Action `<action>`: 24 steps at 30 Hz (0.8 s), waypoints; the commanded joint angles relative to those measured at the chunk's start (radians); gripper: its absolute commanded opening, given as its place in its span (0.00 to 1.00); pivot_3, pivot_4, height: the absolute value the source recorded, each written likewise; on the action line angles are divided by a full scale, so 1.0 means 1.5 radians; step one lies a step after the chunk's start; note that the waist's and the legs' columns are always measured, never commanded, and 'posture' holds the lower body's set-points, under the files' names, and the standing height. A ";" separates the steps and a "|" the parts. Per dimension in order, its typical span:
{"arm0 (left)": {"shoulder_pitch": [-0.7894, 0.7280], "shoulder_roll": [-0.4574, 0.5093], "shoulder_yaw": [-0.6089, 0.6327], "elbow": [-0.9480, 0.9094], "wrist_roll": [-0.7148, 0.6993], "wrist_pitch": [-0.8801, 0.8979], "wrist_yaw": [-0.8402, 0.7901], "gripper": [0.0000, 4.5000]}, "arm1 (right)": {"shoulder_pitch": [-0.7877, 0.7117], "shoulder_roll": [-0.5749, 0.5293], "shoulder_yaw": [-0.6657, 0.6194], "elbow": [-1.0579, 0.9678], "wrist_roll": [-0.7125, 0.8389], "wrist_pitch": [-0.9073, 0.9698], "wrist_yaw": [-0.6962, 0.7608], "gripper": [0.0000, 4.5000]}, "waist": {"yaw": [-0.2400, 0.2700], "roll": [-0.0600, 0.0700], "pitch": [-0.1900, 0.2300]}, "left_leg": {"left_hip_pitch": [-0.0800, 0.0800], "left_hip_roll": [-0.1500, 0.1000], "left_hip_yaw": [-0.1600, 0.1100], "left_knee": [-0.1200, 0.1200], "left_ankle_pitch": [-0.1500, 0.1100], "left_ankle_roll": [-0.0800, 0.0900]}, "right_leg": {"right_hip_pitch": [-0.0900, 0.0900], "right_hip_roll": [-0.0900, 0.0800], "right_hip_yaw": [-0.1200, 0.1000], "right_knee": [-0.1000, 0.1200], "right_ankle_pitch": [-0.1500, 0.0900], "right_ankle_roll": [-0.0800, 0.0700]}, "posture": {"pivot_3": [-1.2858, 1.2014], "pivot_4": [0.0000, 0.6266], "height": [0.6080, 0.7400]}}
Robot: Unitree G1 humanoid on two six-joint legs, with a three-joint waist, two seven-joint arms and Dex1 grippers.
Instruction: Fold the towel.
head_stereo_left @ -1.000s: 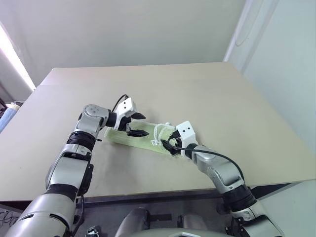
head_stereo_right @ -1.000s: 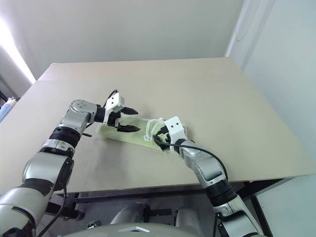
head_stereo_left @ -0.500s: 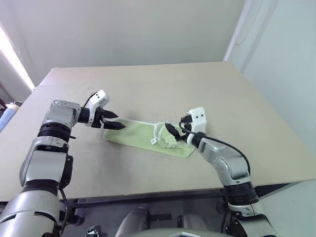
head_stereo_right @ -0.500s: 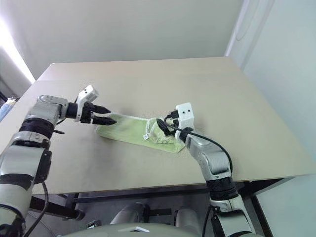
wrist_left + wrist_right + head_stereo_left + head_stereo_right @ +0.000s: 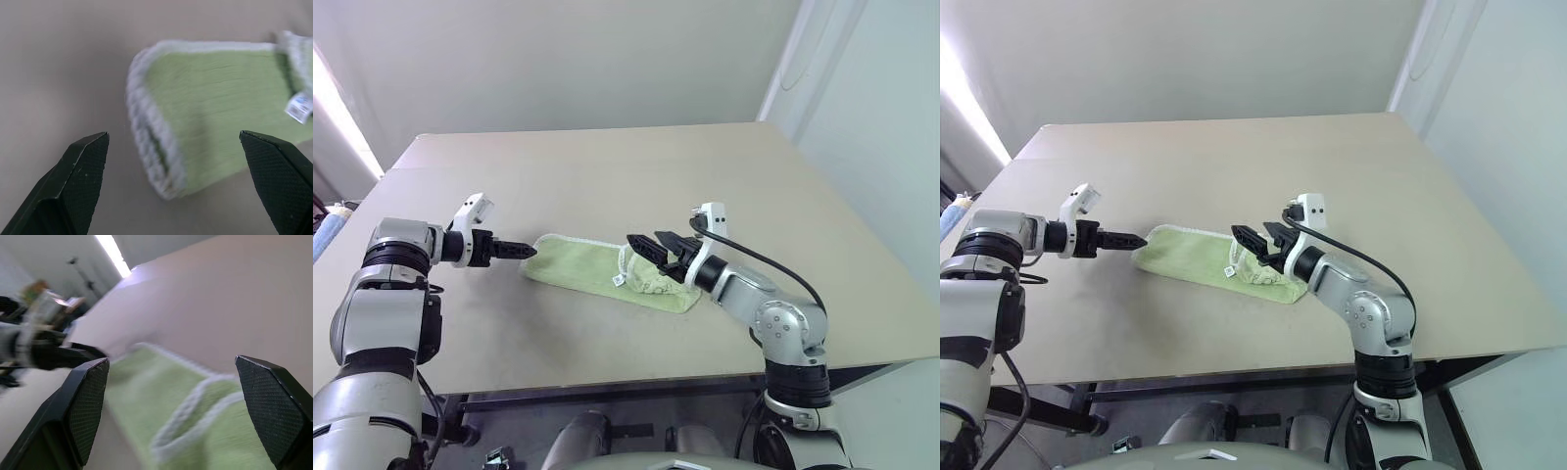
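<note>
Lime-green towel (image 5: 607, 273) folded on table (image 5: 607, 176), left hand (image 5: 516, 251) and right hand (image 5: 651, 247) spread wide, empty

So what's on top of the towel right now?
The towel's own bunched-up end lies doubled over it, with the small white tag beside that. The right hand hovers open above, not touching. Whatever is under the folds is covered.

Head pair: high, angled down over the bench (image 5: 724, 176), sharing the towel (image 5: 607, 269). Left wrist: close above the towel's end. Right wrist: low, near-level along the towel, catching the left claw (image 5: 85, 353).
</note>
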 commanded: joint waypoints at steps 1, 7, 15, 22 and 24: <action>-0.019 -0.005 0.021 0.006 -0.006 0.028 0.015 1.00 | -0.014 -0.016 -0.017 -0.054 0.065 0.046 0.007 0.96 | 0.001 0.000 0.000 | 0.000 0.000 0.000 0.000 0.000 0.000 | 0.000 0.000 0.000 0.000 0.000 0.000 | 0.52 0.00 0.65; -0.018 -0.044 0.022 0.007 0.000 0.097 0.029 1.00 | -0.007 -0.026 -0.024 -0.067 0.099 0.077 -0.011 0.96 | 0.003 0.000 0.000 | 0.000 0.000 0.000 0.000 0.000 0.000 | 0.000 -0.001 0.000 0.000 0.000 0.000 | 0.52 0.00 0.65; -0.010 -0.062 -0.004 -0.001 0.021 0.088 -0.015 1.00 | 0.043 -0.114 0.049 -0.156 0.057 0.014 0.057 0.96 | 0.006 0.000 0.000 | -0.001 -0.002 0.000 0.000 0.000 0.000 | 0.000 -0.002 0.000 -0.002 0.000 0.000 | 0.52 0.00 0.65; -0.017 -0.057 -0.005 -0.008 0.026 0.076 -0.048 0.57 | 0.091 -0.245 0.136 -0.190 -0.048 -0.066 0.129 0.97 | 0.004 0.000 0.000 | -0.003 -0.001 0.000 0.000 0.000 0.000 | -0.001 -0.002 -0.001 -0.005 0.000 0.000 | 0.52 0.00 0.65; -0.023 -0.054 -0.003 -0.010 0.023 0.080 -0.065 0.41 | 0.099 -0.265 0.141 -0.186 -0.077 -0.094 0.140 0.97 | 0.003 0.000 0.000 | -0.006 -0.001 0.000 0.001 0.000 0.000 | -0.003 -0.002 -0.001 -0.005 0.000 0.000 | 0.52 0.00 0.65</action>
